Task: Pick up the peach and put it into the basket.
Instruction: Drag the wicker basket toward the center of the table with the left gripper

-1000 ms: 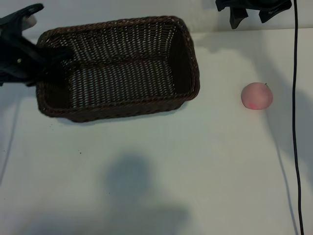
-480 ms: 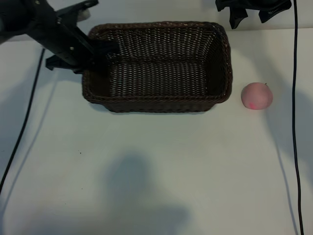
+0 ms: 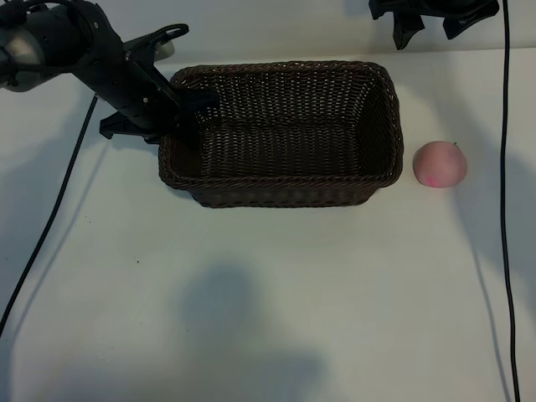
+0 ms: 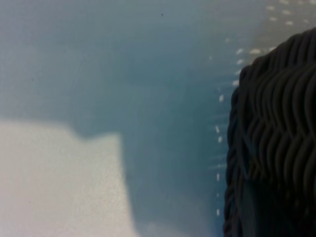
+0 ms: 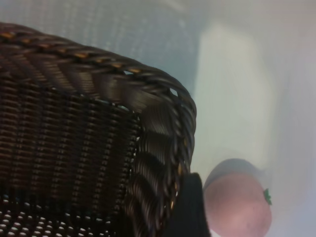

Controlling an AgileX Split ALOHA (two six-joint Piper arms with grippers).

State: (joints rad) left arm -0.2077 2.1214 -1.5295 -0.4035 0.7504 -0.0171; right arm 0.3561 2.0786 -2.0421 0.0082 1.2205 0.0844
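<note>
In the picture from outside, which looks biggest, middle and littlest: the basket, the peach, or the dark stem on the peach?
Largest to smallest in the exterior view:
1. The basket, by far the biggest.
2. The peach, a small ball beside the basket's right end.
3. The dark stem, just a speck on top of the peach.

Dark woven basket (image 4: 276,138) wall – pale table (image 4: 54,182) beside it.

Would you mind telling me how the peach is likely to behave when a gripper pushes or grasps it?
The peach looks round and sits free on the white table, so a push would probably roll it. Its smooth, curved skin may slip from a pinch that is off centre. It is small beside the basket, so likely light.
</note>
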